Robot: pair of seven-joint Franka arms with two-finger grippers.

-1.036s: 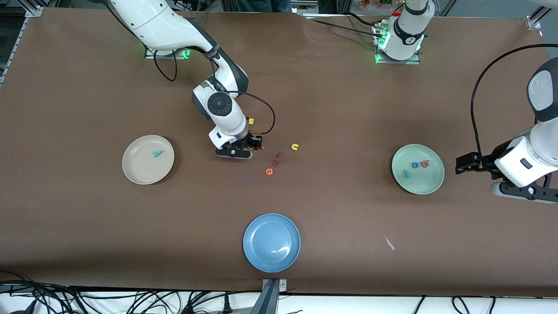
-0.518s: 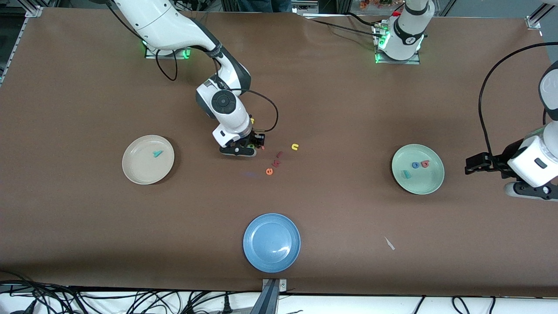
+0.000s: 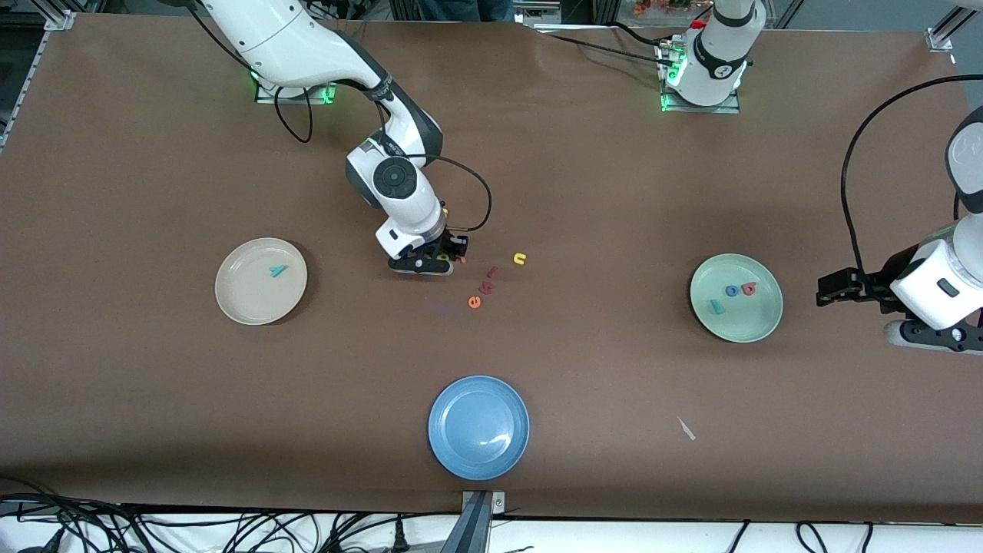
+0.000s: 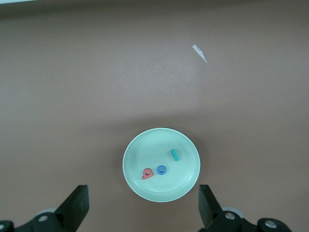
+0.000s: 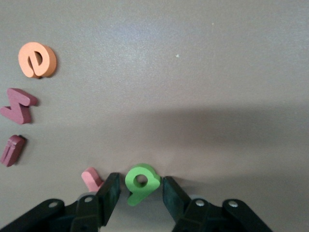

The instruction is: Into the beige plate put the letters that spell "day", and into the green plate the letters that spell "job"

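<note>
Meanwhile, the small green "d" (image 5: pixel 141 182) was flanked on the table by the right gripper's (image 5: pixel 140 192) narrowed jaws; the left gripper (image 4: pixel 144 209), parked wide open, was kept waiting.

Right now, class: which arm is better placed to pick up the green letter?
The right arm: the right gripper already straddles the green "d" on the table, while the left gripper waits above the green plate.

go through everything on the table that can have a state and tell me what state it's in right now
Green "d": flat on the table between the right gripper's fingers.
Right gripper: down at the table, fingers around the "d".
Left gripper: open, holding nothing, above the table by the green plate.
Green plate: holds three letters.
Beige plate: holds one teal letter.
Blue plate: holds nothing.
</note>
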